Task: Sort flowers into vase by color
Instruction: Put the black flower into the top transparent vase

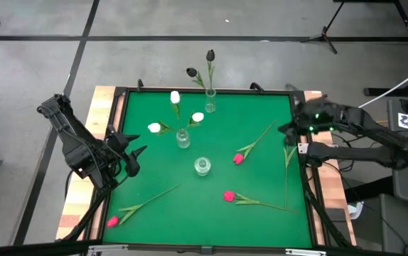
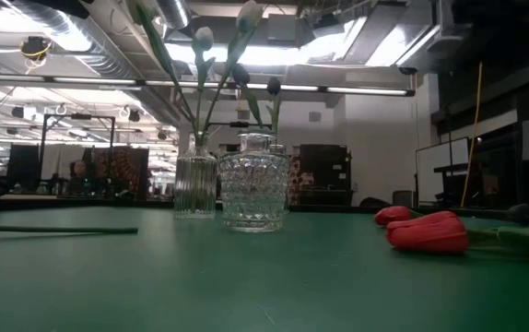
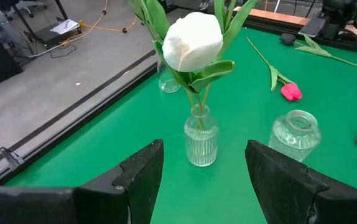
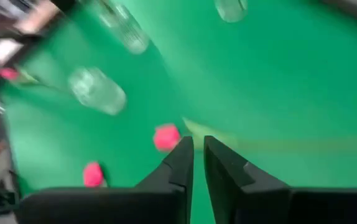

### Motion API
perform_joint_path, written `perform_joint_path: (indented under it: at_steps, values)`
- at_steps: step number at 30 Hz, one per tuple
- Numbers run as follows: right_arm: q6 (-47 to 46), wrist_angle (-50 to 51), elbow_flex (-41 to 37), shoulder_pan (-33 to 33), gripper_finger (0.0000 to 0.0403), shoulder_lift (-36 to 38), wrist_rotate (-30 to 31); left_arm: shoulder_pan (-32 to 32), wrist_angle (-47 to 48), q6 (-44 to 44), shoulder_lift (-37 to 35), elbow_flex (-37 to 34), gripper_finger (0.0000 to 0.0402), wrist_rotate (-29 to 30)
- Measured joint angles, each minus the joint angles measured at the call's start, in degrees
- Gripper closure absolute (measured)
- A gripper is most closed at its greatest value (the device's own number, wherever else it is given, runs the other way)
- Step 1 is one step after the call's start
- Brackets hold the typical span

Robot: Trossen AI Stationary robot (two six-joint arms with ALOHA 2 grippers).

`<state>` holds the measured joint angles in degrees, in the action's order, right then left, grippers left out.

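Three white flowers [image 1: 175, 97] stand in a ribbed vase [image 1: 183, 139] and two black ones [image 1: 210, 55] in a far vase [image 1: 210, 107]. A round glass vase [image 1: 202, 166] stands empty mid-table. Three pink flowers [image 1: 238, 158] [image 1: 228, 195] [image 1: 112, 222] lie flat on the green mat, and a dark-headed one [image 3: 282, 38] lies along the right edge. My left gripper [image 1: 131, 153] hovers open at the table's left, facing the white flowers [image 3: 193, 40]. My right gripper [image 1: 283, 131] hangs over the right edge, its fingers [image 4: 181, 158] almost together with nothing between them.
A raised dark rim [image 1: 204, 91] frames the green mat, which sits on a wooden table [image 1: 104, 96]. In the low view, a pink flower [image 2: 428, 231] lies at the right in front and a bare stem [image 2: 52, 229] at the left. Open mat lies between the vases and the near edge.
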<state>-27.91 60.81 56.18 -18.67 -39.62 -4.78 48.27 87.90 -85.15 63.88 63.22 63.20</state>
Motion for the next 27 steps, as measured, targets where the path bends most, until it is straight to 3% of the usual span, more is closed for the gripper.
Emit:
perform_joint_path:
  at_steps: [3, 7, 13, 18, 22, 27]
  values:
    - [-8.0, 7.7, 0.0, 7.6, 0.0374, -1.2, 5.7, 0.0, 0.0, -0.3, 0.0, 0.0, 0.0178, 0.0]
    - [-17.3, 14.6, 0.0, 16.5, 0.0383, -5.3, 7.7, 0.0, -0.3, -0.4, 0.0, 0.0, 0.0178, -0.2]
    - [-26.2, 13.5, 0.0, 26.5, 0.0384, -13.6, 9.4, 0.0, -0.5, -0.5, 0.0, 0.0, 0.0178, -0.2]
    - [-28.8, 10.7, 0.0, 34.1, 0.038, -21.7, 7.3, 0.0, -0.5, -0.5, 0.0, 0.0, 0.0178, -0.2]
    - [-30.5, 10.7, 0.0, 39.4, 0.0343, -27.5, 6.1, 0.0, -0.5, -0.5, 0.0, 0.0, 0.0178, -0.2]
    - [-39.2, 14.7, 0.0, 45.3, 0.0255, -34.3, 6.0, 0.0, -0.5, -0.5, 0.0, 0.0, 0.0178, -0.2]
